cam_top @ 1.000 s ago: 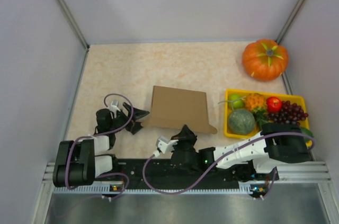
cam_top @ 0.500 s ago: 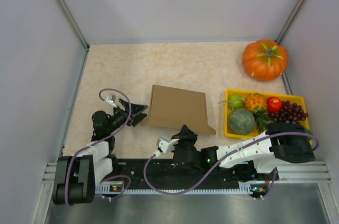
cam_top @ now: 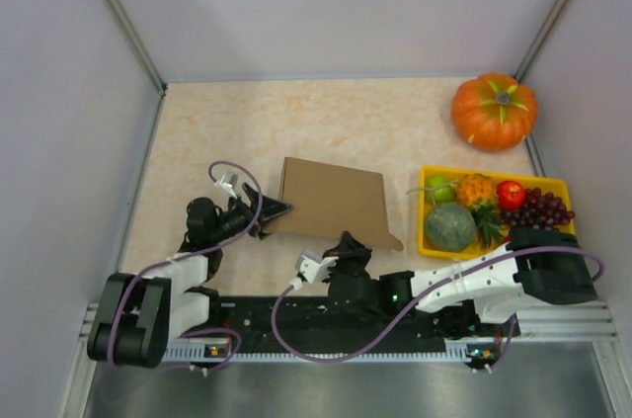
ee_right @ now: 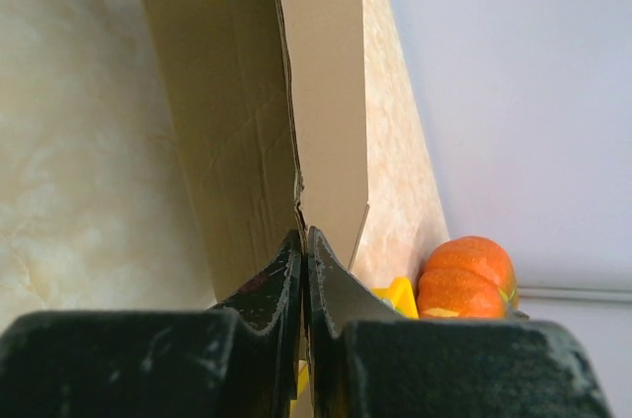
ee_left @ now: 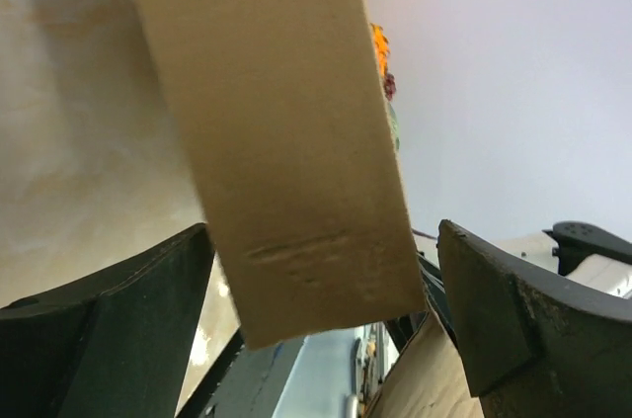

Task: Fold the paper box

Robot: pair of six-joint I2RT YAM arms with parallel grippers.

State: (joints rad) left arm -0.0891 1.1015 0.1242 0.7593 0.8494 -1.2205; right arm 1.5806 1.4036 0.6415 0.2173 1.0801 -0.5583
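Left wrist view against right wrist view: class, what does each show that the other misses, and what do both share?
Only the left wrist view: the left gripper, open, with a flap of the paper box between its fingers. Only the right wrist view: the right gripper shut on the paper box's edge, and a corner of the yellow tray. Both: the paper box, the beige table and the orange pumpkin.

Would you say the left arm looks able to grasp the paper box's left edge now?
Probably yes: the left gripper stands open at the left edge of the paper box, a flap between its jaws, nothing blocking.
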